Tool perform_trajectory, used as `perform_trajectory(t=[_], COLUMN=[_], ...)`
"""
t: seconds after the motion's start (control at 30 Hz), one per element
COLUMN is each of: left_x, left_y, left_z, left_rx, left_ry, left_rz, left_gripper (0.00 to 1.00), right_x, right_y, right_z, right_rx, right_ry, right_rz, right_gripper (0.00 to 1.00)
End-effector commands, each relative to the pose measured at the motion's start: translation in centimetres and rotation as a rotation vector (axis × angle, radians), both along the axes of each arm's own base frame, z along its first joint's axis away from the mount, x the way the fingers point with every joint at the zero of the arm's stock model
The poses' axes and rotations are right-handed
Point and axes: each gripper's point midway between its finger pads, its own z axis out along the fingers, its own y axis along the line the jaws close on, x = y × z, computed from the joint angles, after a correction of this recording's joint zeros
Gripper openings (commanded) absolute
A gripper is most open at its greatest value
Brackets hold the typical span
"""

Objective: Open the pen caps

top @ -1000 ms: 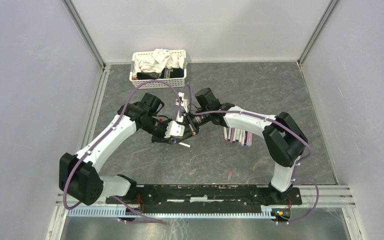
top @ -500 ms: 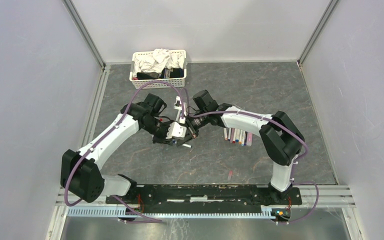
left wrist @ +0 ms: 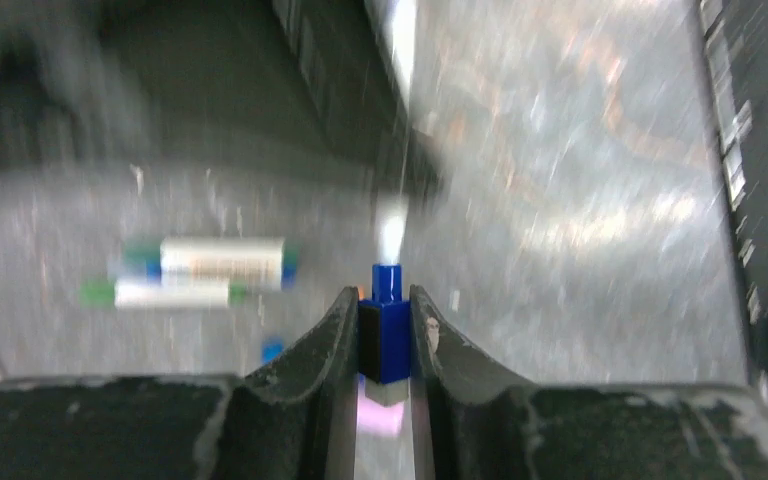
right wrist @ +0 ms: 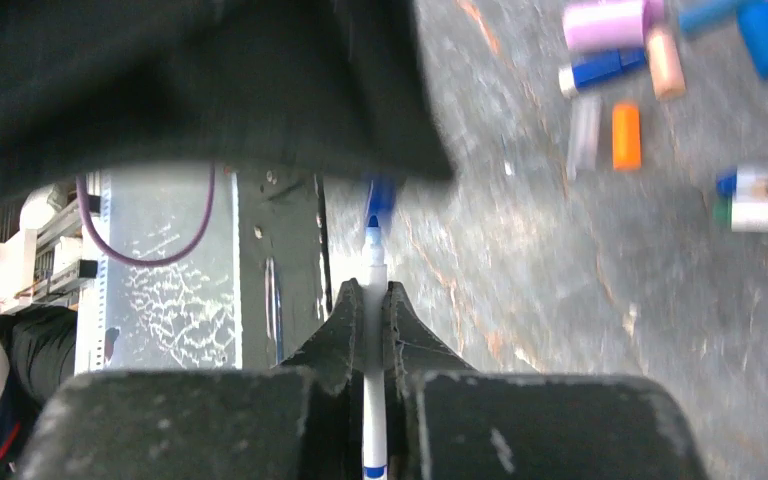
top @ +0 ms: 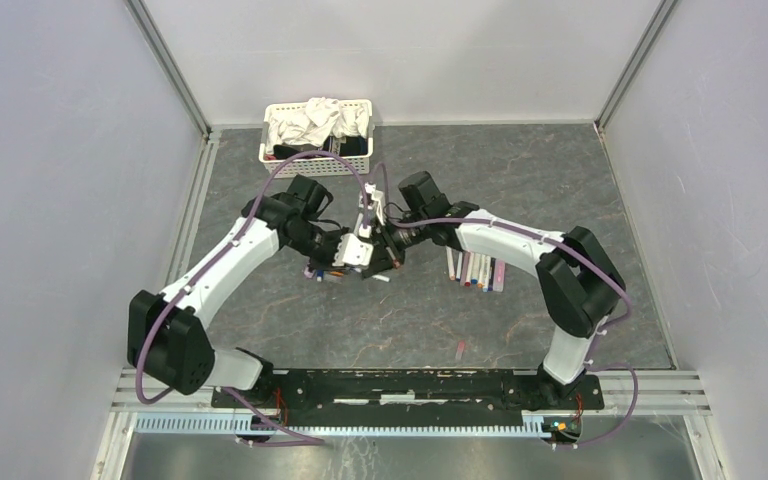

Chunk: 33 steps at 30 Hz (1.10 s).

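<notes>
— Where's the action?

— Middle of the desk (top: 540,190), in front of the basket (top: 316,168). The two arms bend in toward each other, and their hands meet almost nose to nose.

— Both busy?

— Both. The right hand (right wrist: 373,297) is clamped on a white pen (right wrist: 373,262), with the barrel poking straight out ahead between its fingers. The left hand (left wrist: 384,305) is pinched on the blue cap (left wrist: 388,335), coming at it from the opposite side.

— So how does it line up?

— That's what the move hangs on. The pen's long axis runs hand to hand, and the cap sits dead ahead of the right hand at the far tip of the barrel. Neither arm is nearer, since each has one end. I'd say the hands can now go straight apart along that line, with no sideways twist.

— Is the cap off?

— Yes. Both wrist views are blurred. Still, the pen's bare blue tip shows between the white barrel and the cap.

— And the rest?

— A row of pens (top: 475,270) lies on the desk to the right of the hands, apart from them. An orange cap (right wrist: 625,135) lies loose among a few others nearby.
</notes>
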Motion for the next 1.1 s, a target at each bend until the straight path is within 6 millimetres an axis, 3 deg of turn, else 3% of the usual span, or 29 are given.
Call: perform_trajectory(t=[0.0, 0.23, 0.33, 0.47, 0.63, 0.77, 0.87, 0.9, 1.07], left_x=[4.2, 5.2, 5.2, 6.1, 6.8, 7.1, 7.2, 7.2, 7.4], left_y=[6.8, 7.6, 6.6, 5.4, 5.3, 5.5, 5.6, 5.6, 5.4], left_z=[-1.0, -3.0, -3.7, -5.1, -8.3, -9.6, -9.7, -9.6, -8.0], left_rx=[0.241, 0.259, 0.2, 0.136, 0.131, 0.146, 0.149, 0.148, 0.13], left_ry=[-0.131, -0.14, -0.116, -0.082, -0.04, -0.011, -0.003, -0.003, -0.001], left_rz=[0.124, 0.164, 0.189, 0.268, 0.355, 0.413, 0.429, 0.434, 0.46], left_gripper=[0.02, 0.02, 0.02, 0.07, 0.2, 0.35, 0.44, 0.52, 0.57], right_x=[-2.0, -1.1, 1.5, 7.4, 11.2, 12.1, 12.2, 12.3, 12.5], right_y=[-5.1, -7.0, -8.3, -13.5, -20.0, -22.7, -23.0, -23.2, -24.2], right_z=[-3.4, -4.1, -4.4, -5.9, -6.7, -7.4, -8.3, -8.7, -9.5], right_rx=[-0.194, -0.254, -0.31, -0.501, -0.63, -0.702, -0.718, -0.729, -0.77], right_ry=[0.119, 0.092, 0.047, -0.045, -0.15, -0.201, -0.188, -0.18, -0.181], right_rz=[-0.037, -0.111, -0.25, -0.62, -1.004, -1.155, -1.191, -1.204, -1.311], right_gripper=[0.0, 0.0, 0.0, 0.0, 0.0, 0.0, 0.0, 0.0, 0.03])
